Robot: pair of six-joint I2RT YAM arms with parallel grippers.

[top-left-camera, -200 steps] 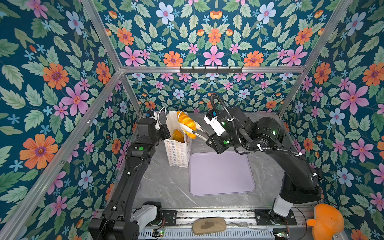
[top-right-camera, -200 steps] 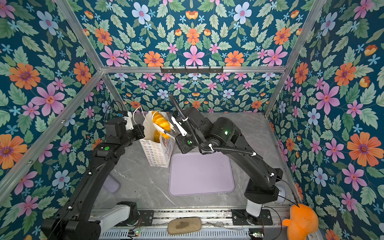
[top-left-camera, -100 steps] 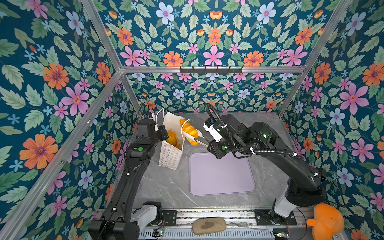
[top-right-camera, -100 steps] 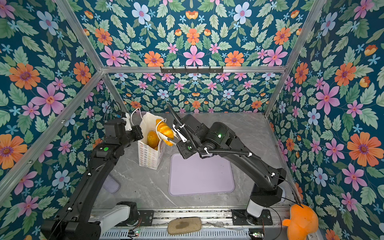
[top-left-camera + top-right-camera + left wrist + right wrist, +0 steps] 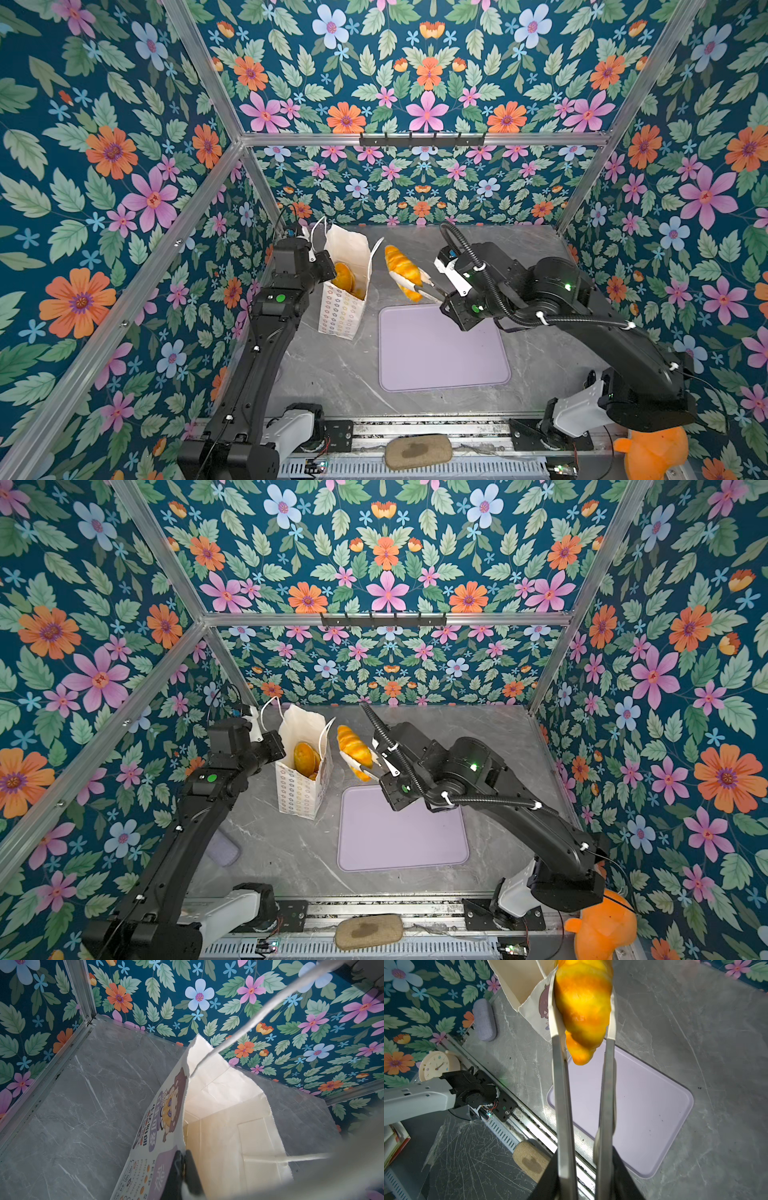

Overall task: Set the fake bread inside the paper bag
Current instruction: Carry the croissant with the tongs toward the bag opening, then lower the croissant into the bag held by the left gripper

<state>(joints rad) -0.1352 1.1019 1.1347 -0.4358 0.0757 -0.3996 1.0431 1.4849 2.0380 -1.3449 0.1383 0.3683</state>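
The paper bag [image 5: 341, 309] [image 5: 300, 792] stands with its mouth open at the back left of the table. Its white inside [image 5: 220, 1126] shows in the left wrist view. Golden fake bread [image 5: 345, 277] [image 5: 305, 757] lies inside it. My left gripper [image 5: 328, 269] [image 5: 184, 1159] is shut on the bag's upper edge. My right gripper [image 5: 446, 297] [image 5: 584, 1157] is shut on metal tongs [image 5: 419, 289] [image 5: 562, 1084]. The tongs' white tips pinch a croissant [image 5: 401, 266] [image 5: 353, 744] [image 5: 583, 1001], which hangs in the air just right of the bag's mouth and apart from it.
A lilac mat [image 5: 440, 353] lies mid-table under the right arm. A grey-tan pad [image 5: 417, 453] rests on the front rail and an orange plush [image 5: 652, 453] sits at the front right corner. A grey case [image 5: 222, 848] lies by the left wall, with a small clock [image 5: 439, 1065] beyond the rail.
The right gripper and tongs have carried the croissant to the right, from over the bag's mouth to beside it. The bag has shifted slightly left in the left gripper.
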